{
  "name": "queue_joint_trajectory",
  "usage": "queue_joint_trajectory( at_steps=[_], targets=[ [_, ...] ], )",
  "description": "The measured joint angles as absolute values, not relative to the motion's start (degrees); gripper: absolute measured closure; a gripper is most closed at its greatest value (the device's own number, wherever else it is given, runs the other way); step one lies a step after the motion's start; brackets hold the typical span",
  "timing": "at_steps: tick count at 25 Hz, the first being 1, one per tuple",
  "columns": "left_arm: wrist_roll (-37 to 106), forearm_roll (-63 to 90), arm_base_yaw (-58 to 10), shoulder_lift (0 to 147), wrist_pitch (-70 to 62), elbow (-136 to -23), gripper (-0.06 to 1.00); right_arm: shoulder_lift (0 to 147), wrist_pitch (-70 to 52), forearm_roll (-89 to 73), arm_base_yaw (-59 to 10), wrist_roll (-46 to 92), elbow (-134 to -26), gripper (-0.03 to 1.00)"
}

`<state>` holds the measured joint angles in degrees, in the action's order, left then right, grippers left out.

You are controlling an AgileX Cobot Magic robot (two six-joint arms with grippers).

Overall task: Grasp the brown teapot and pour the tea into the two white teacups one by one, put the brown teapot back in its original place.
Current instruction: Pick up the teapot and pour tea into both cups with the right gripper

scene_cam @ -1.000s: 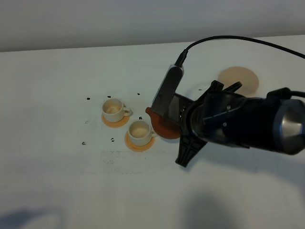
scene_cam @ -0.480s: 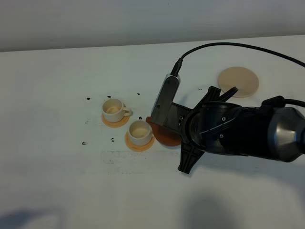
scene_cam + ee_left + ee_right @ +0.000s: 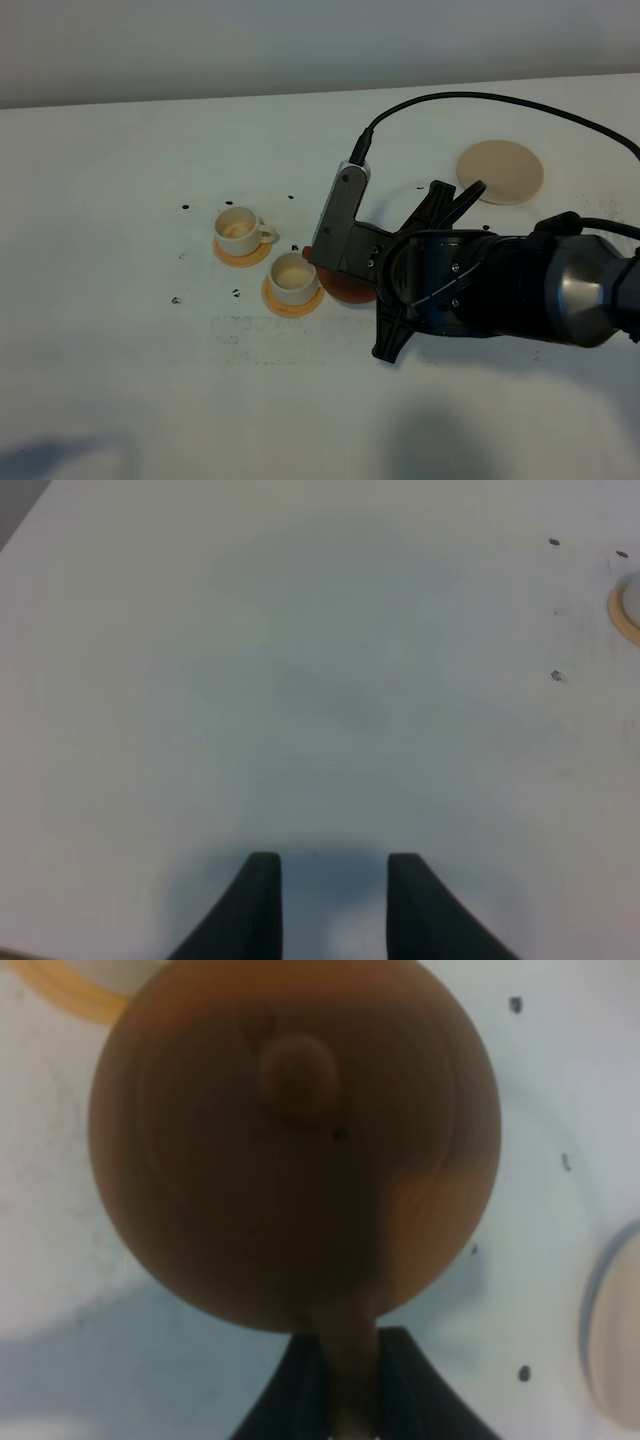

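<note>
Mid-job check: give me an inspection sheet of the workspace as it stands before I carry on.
Surface: white table, faint scuff marks.
Job's things: brown teapot held beside the nearer of two white teacups; each cup upright on an orange coaster; beige disc unoccupied.
Clutter: small dark specks around the cups.
Grippers: right pincer shut on the teapot's handle; left pincer open, holding nothing.
Cables: black cable arching over the right arm.
Surroundings: plain grey wall behind.

Reddish-brown teapot [image 3: 290, 1140], plain and unpatterned; two white teacups [image 3: 238, 228] with cream insides on orange coasters [image 3: 288, 309]; a pale beige disc [image 3: 500, 172]; white table [image 3: 120, 150] flecked with small black specks [image 3: 186, 207]
</note>
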<state>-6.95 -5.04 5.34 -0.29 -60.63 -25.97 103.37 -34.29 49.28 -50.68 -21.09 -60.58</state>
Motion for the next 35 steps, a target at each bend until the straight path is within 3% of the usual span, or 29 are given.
queue_joint_trajectory(
  at_steps=[35],
  targets=[
    [-6.9,-5.0,5.3,-0.3,-60.6,-26.0,0.69,105.1,-36.8,55.7,-51.2,-20.3,-61.7,0.87]
  ],
)
